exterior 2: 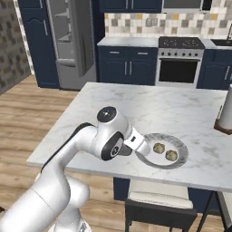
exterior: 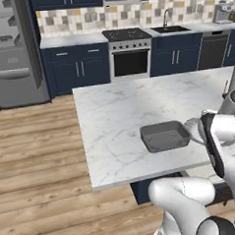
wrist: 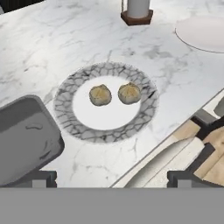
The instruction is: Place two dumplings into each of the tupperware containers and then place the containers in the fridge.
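Marble island top [exterior: 119,114], white with grey veining, over a wood-plank floor [exterior: 32,144]. Navy cabinets [exterior: 77,67] line the back wall, with a steel oven [exterior: 130,59] and a mosaic tile backsplash [exterior: 69,21]. Fridge [exterior: 12,57] at 10 o'clock in the left base view, door open, grey shelves showing.

Gripper [wrist: 111,177]: finger tips [wrist: 37,177] stand wide apart at the bottom of the hand view, nothing between them; it hovers over the near edge of the island.

Plate [wrist: 144,118] with a marbled grey rim lies at 12 o'clock from the gripper in the hand view. Two dumplings sit side by side at its centre, close but apart: left dumpling [wrist: 100,95], right dumpling [wrist: 129,93]. One tupperware container [wrist: 24,135], dark grey, lies at 9 to 10 o'clock from the gripper, just beside the plate's rim, with no dumpling in its visible part.

Hand view adds a second pale plate [wrist: 203,33] at 2 o'clock and a white cylinder on a brown base [wrist: 137,11] at 12 o'clock. Left base view shows the container whole, while the arm covers the plate. Right base view shows plate and dumplings, with the container hidden behind the wrist.
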